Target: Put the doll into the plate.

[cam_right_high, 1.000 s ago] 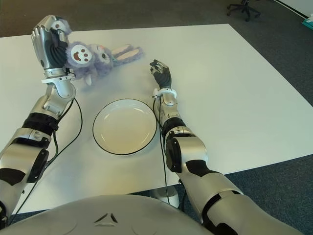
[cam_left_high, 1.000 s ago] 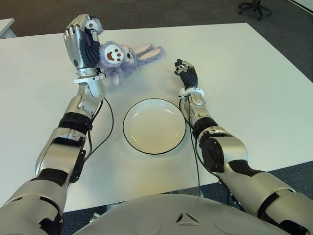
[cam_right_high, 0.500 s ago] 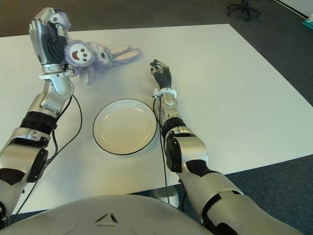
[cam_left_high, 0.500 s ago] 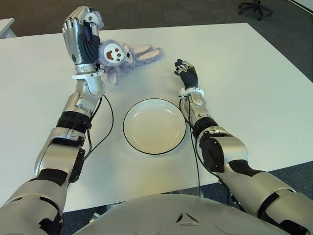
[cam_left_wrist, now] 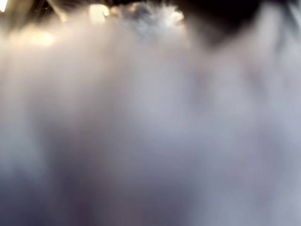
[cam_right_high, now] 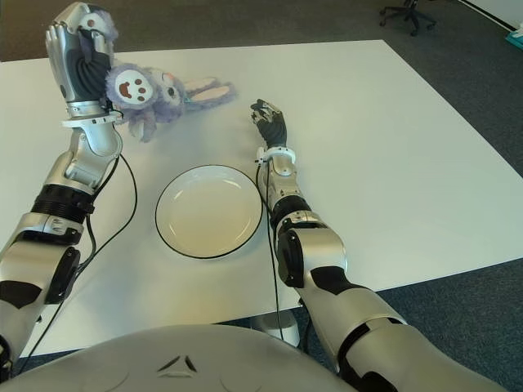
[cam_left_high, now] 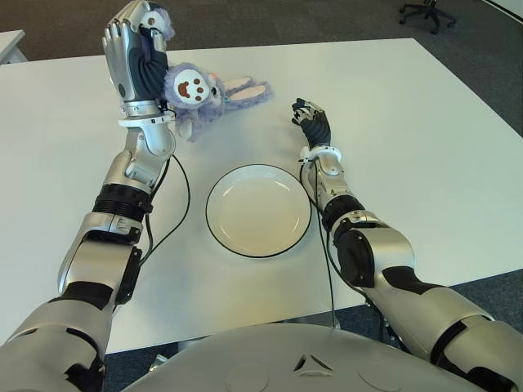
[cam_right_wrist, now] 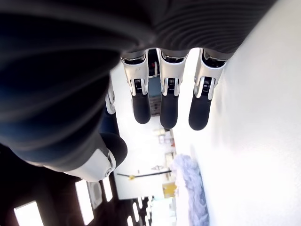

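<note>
The doll (cam_left_high: 198,94) is up off the bench (cam_left_high: 409,122) at the far left, a fuzzy purple bunny with the paw-print sole of its foot turned our way and its pink-lined ears trailing out to the right. The left hand (cam_left_high: 135,57) has it: fingers curled round the plush body, hand raised and upright, and the left wrist view is nothing but a wall of grey fur (so the grasp looks snug). Whether the ear tips brush the bench is hard to tell from here.

So the pick-up looks done. What's left is the carry and the drop.

The plate (cam_left_high: 288,238), white with a dark rim, sits bare in the middle of the bench, nearer the robot than the doll and a little to its right, well apart from it. My read: the left arm needs to swing the doll in and down over the plate, then let the fingers go.

The right hand (cam_left_high: 311,122) shows just beyond the plate's right edge, fingers relaxed and loosely spread, holding nothing, with the bench close alongside in its wrist view.
</note>
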`<state>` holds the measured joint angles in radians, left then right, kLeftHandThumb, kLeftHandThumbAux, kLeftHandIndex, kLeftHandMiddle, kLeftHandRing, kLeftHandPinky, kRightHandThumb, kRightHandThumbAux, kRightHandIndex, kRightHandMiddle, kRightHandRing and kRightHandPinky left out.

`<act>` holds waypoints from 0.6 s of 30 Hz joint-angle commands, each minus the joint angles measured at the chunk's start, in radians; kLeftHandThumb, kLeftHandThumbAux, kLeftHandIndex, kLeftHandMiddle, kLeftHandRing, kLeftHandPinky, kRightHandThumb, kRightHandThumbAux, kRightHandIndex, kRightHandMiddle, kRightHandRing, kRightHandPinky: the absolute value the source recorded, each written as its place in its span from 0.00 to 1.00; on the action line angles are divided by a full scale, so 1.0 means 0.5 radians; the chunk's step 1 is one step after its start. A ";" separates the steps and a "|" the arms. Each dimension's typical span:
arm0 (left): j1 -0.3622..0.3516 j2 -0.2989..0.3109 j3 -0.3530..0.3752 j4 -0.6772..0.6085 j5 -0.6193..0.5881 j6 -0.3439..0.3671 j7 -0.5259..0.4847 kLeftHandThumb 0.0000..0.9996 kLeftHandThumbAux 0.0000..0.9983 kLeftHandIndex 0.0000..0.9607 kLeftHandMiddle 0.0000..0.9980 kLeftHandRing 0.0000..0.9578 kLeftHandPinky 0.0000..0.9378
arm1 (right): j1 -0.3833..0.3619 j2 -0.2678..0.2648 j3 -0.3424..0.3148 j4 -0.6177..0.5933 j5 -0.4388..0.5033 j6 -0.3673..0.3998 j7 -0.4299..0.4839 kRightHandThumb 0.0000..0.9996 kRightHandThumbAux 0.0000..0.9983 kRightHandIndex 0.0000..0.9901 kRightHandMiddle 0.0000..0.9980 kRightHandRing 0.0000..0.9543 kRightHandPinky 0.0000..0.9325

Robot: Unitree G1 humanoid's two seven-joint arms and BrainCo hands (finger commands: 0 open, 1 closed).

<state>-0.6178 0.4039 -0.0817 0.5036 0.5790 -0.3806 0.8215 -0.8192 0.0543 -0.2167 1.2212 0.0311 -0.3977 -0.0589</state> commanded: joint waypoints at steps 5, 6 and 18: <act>-0.034 0.002 0.045 -0.106 -0.004 0.016 -0.073 0.85 0.67 0.42 0.55 0.89 0.92 | 0.284 0.021 -0.014 0.202 0.002 0.193 -0.023 0.69 0.73 0.40 0.16 0.17 0.25; -0.038 0.002 0.046 -0.106 -0.001 0.012 -0.071 0.85 0.67 0.42 0.55 0.89 0.92 | 0.285 0.020 -0.014 0.202 0.002 0.193 -0.022 0.69 0.73 0.40 0.16 0.17 0.25; -0.073 0.010 0.068 -0.121 0.032 0.034 -0.078 0.85 0.67 0.41 0.55 0.88 0.91 | 0.281 0.024 -0.014 0.202 0.003 0.196 -0.025 0.69 0.73 0.40 0.16 0.17 0.26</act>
<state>-0.6284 0.4038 -0.0552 0.4587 0.5866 -0.3727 0.7931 -0.8194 0.0532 -0.2167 1.2219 0.0310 -0.3977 -0.0589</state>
